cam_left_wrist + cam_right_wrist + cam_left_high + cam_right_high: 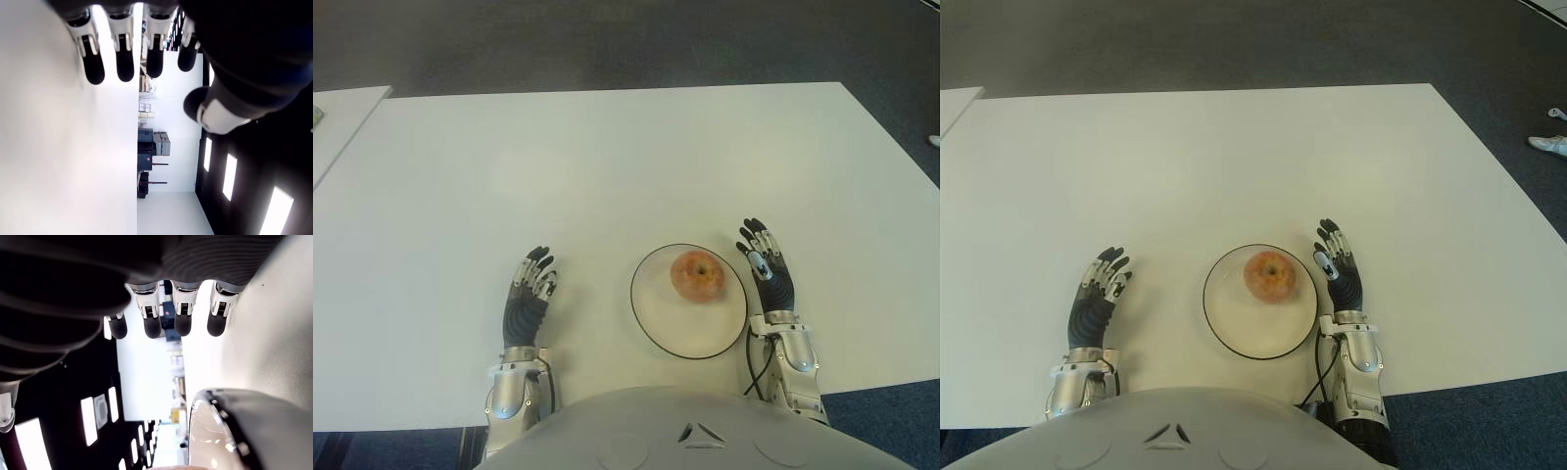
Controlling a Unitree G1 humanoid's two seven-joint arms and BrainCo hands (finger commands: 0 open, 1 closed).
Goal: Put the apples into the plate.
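A reddish-yellow apple (696,275) sits stem up inside the white, dark-rimmed plate (675,328), toward its far side, near the table's front edge. My right hand (762,257) shows just right of the plate's rim, fingers stretched out and holding nothing; the plate rim (230,417) appears close by in the right wrist view. My left hand (534,277) shows on the white table (607,166) to the left of the plate, a hand's width away, fingers extended (124,61) and empty. No other apple is in view.
A second white table (337,113) edge shows at the far left. Dark carpet (626,44) lies beyond the table. A white shoe (1549,145) shows at the far right on the floor.
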